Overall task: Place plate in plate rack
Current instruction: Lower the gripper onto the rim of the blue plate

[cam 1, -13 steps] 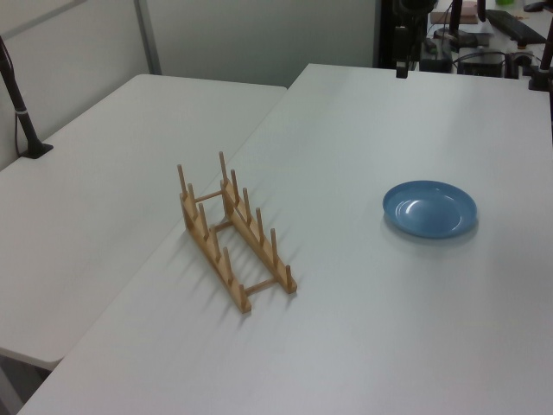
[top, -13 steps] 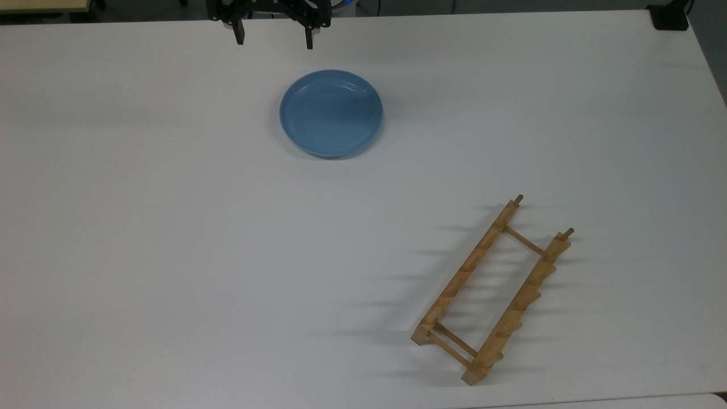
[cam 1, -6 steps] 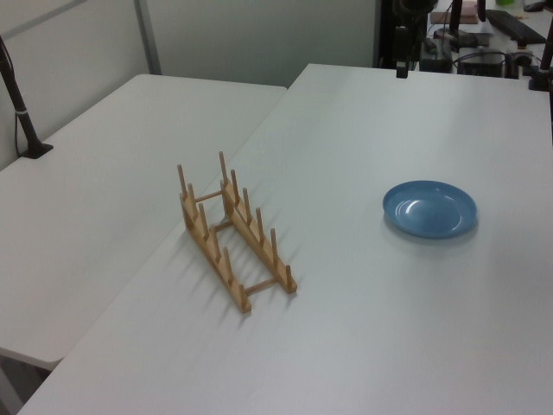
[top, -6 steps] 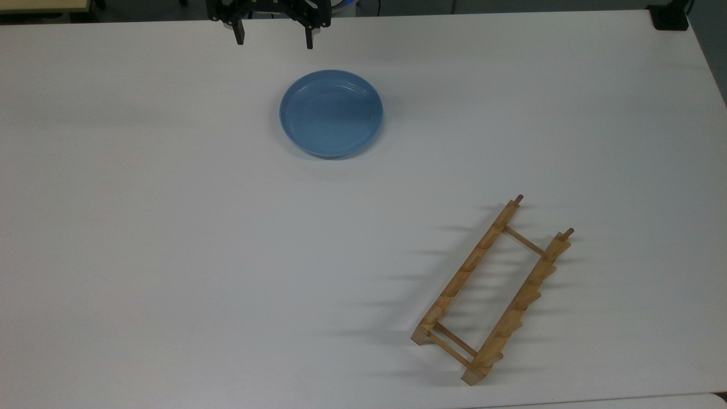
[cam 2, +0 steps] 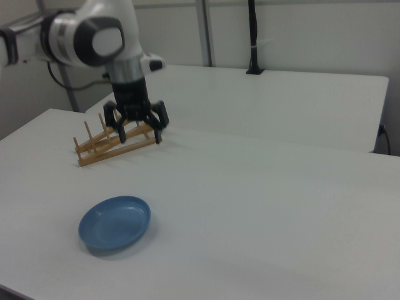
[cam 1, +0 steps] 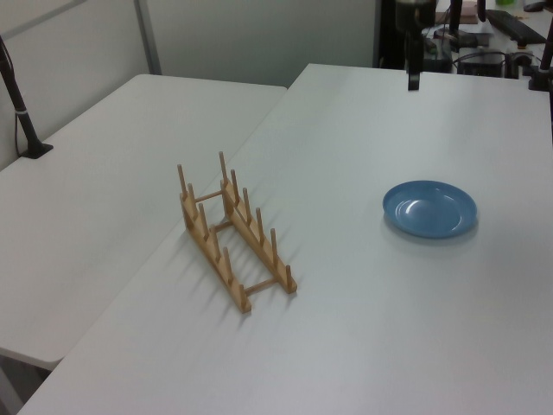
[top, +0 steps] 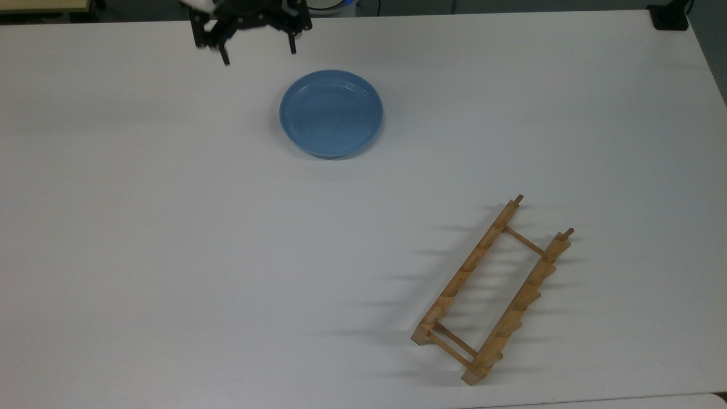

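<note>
No writing or brand mark can be read on anything here. Nearest in the top view, toward its lower right, stands the plate rack (top: 493, 291): pale wood, ladder-shaped, two long rails carrying upright pegs and joined by thin cross dowels, set at a slant on the white table (top: 170, 238). The left view shows the same plate rack (cam 1: 234, 228) with its pegs upright, casting faint shadows on the smooth matte surface. Farther back lies the plate (top: 331, 113), round, shallow, plain light blue with a raised rim, resting flat on the table and well apart from the rack; in the right view the plate (cam 2: 115, 223) sits nearest, with the rack (cam 2: 114, 141) behind it. Beyond the plate, near the table's far edge in the top view, hangs the black pincer (top: 258, 52), its two fingers spread wide and holding nothing, above the table and to the top view's upper left of the plate. In the right view the pincer (cam 2: 136, 134) partly overlaps the rack. A second white table (cam 1: 95, 199) adjoins, bearing a black clamped post (cam 1: 21, 111).
</note>
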Available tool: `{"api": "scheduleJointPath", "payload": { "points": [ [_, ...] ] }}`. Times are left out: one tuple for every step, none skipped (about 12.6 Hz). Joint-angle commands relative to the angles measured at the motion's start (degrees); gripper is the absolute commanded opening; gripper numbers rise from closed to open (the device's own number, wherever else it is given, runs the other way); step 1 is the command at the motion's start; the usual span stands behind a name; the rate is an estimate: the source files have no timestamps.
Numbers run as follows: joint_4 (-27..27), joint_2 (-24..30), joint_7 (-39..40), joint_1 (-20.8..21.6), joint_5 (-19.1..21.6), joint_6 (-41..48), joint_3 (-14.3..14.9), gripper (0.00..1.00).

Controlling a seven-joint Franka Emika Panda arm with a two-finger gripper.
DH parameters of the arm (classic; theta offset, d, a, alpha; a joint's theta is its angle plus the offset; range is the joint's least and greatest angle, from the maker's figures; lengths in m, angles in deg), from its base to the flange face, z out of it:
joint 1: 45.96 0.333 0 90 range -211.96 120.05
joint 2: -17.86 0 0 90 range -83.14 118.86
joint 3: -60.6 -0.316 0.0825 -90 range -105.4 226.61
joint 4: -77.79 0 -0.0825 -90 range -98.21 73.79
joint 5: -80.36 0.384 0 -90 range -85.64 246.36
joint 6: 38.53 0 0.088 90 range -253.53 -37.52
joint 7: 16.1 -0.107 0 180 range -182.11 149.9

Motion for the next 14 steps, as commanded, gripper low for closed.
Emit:
{"api": "scheduleJointPath", "payload": {
  "points": [
    [-9.06,-1.97,12.81,0.2,-2.53,-7.11,0.02,0.89],
    [-10.48,-3.3,14.33,0.2,-2.97,-8.7,0.02,0.86],
    [-11.19,-5.05,14.61,0.29,-3.5,-10.37,0.02,0.83],
    [-11.19,-6.98,14.61,0.46,-4.37,-11.78,0.02,0.78],
    [-11.19,-9.44,14.61,0.73,-5.6,-12.75,-0.07,0.69],
    [-11.19,-11.03,14.61,0.99,-6.48,-13.28,-0.15,0.64],
    [-11.19,-12.26,14.35,1.17,-6.58,-13.29,-0.42,0.61],
    [-11.19,-12.88,14.17,1.17,-6.58,-13.29,-0.51,0.59],
    [-11.19,-14.02,14.08,2.39,-6.66,-13.29,-0.51,0.58],
    [-11.19,-14.64,14.0,2.92,-6.67,-13.29,-0.51,0.58],
    [-11.19,-15.34,13.56,3.01,-6.67,-13.29,-0.51,0.53],
    [-11.19,-15.52,12.25,3.19,-6.67,-13.29,-0.51,0.44],
    [-11.19,-15.61,12.06,3.19,-6.67,-13.29,-0.51,0.36],
    [-11.19,-15.87,11.97,3.19,-6.67,-13.2,-0.51,0.24]
  ]
}}
